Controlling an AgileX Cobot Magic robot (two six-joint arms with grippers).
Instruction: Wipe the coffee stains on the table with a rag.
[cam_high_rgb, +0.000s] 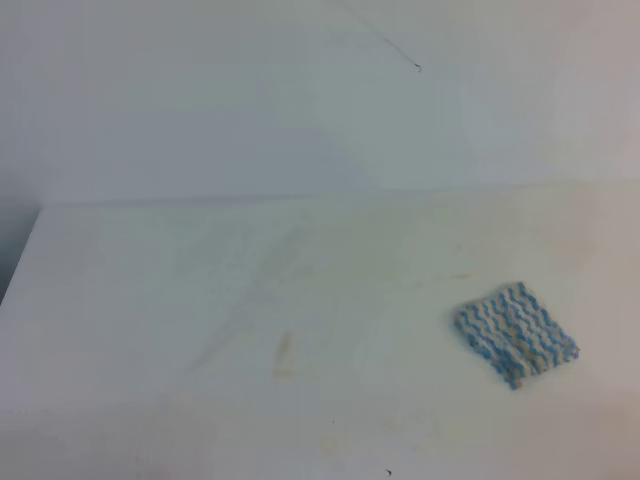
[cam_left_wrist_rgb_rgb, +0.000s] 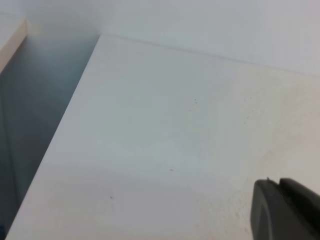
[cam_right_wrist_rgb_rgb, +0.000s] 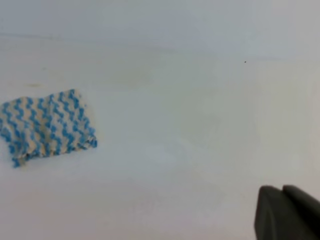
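The rag, a small blue-and-white zigzag cloth with a tan tint, lies flat on the right part of the white table. A short tan smear of coffee stains sits left of the middle, with faint tan streaks around it. No arm shows in the exterior high view. In the right wrist view the rag lies far left of my right gripper, whose dark fingers stand together at the lower right, holding nothing. My left gripper shows the same way over bare table, fingers together and empty.
A plain white wall with a small dark speck rises behind the table. The table's left edge drops to a dark gap.
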